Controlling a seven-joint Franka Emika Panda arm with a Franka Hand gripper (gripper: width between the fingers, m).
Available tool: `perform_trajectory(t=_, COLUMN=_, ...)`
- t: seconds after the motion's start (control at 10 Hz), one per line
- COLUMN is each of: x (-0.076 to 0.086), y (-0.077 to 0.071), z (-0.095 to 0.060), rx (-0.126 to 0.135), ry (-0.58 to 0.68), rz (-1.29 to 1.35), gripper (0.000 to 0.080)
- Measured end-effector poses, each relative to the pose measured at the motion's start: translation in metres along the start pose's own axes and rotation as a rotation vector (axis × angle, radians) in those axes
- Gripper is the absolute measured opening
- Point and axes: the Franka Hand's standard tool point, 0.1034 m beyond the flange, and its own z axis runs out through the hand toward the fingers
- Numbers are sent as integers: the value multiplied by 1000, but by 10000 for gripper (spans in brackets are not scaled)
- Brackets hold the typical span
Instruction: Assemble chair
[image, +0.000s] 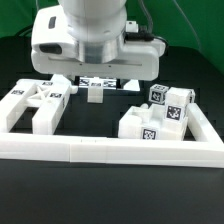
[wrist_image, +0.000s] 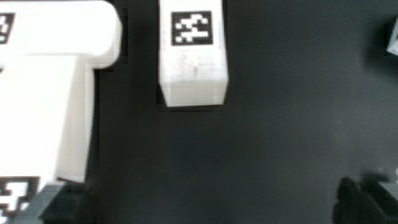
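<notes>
At the exterior view's left, the flat white plastic slabs (image: 33, 103) of the chair lie loose on the matte black desk (image: 92, 122). They are penned in by the long white L-shaped border rail (image: 110, 151), probably so that the parts cannot slide away. In the middle, the short white plastic bar (image: 95, 92), square-edged, smooth and tagged in black and white, lies flat just below the arm; the jaws are spread wide and empty near it, apparently lining up for a pick. At the exterior view's right, the small white tagged plastic cubes (image: 158, 112) sit bunched together near the rail's corner, not yet needed.
</notes>
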Motion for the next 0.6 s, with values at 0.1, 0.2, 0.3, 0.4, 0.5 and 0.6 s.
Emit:
perform_trajectory(t=0.1, x=-2, y=2, z=4, rx=4, ry=-89, rz=5, gripper=649)
perform_trajectory(t=0.2, x=2, y=4, z=8, rx=3, ry=-135, rz=0, gripper=649)
perform_trajectory(t=0.3, x=3, y=6, z=16, rx=3, ry=-164, rz=0, gripper=649)
perform_trajectory(t=0.4, x=-6, y=6, z=20, rx=8, ry=-246, rz=8, gripper=649)
perform_trajectory(t=0.5, x=0, y=8, z=21, rx=5, ry=-248, rz=9, gripper=649)
perform_trajectory(t=0.6, x=1, y=8, z=20, rx=4, ry=-243, rz=9, gripper=649)
